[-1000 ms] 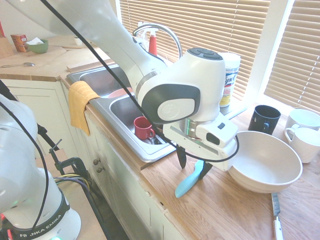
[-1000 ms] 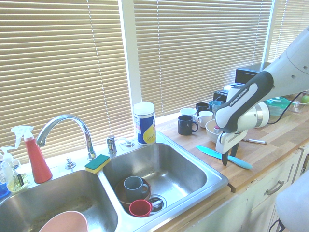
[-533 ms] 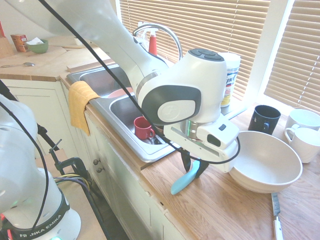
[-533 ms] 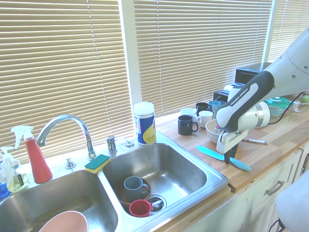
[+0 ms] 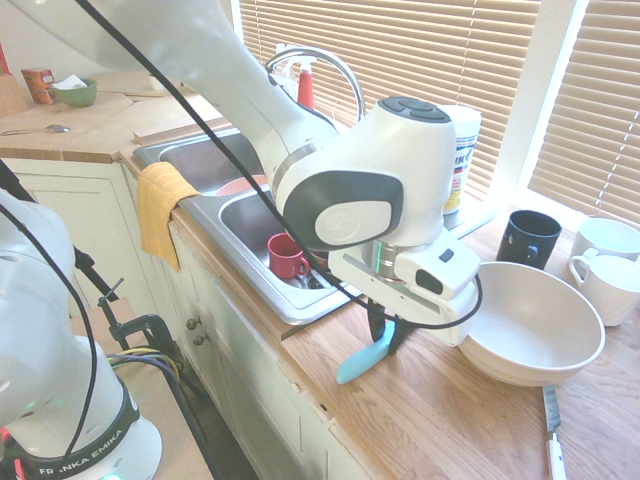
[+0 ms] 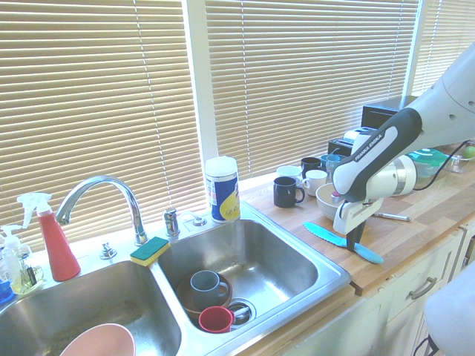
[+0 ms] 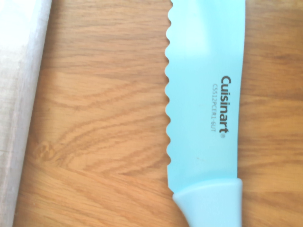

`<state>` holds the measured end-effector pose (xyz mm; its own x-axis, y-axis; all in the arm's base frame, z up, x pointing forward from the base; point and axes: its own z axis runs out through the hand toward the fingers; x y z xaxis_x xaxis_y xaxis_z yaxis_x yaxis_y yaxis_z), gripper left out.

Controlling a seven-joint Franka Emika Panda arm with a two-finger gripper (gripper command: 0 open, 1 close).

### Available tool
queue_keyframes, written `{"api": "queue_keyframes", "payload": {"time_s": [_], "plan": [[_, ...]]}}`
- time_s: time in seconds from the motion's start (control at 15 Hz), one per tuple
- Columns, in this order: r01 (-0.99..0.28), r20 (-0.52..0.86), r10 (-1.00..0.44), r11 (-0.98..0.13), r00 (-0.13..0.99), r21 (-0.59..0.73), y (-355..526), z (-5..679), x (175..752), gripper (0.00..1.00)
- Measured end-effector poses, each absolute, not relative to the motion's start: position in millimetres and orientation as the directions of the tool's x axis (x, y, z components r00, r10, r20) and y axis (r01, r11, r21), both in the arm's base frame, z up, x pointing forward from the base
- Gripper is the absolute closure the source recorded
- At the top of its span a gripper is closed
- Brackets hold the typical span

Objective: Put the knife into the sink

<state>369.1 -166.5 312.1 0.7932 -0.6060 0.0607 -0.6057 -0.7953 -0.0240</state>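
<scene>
A: The end effector (image 5: 384, 333) is pointing down and pinching the knife (image 5: 362, 360) near its handle. The knife lies on the wooden surface (image 5: 470, 420), between the sink (image 6: 252, 271) and the big cream bowl (image 5: 528, 322).

B: So the step in hand is the grasp?

A: I think yes. The lift is not yet done; the blade (image 7: 203, 94) seems to rest flat on the wood.

B: And next?

A: It calls for raising the knife, carrying it over the sink rim, and releasing it clear of the mugs (image 6: 208, 282).
</scene>
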Motion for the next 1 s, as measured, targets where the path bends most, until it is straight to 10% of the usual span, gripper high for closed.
{"api": "queue_keyframes", "payload": {"time_s": [1.0], "plan": [[-0.591,0.075,-0.604,-0.795,0.794,-0.138,-143.6,386.2,375.4,1.0]]}}
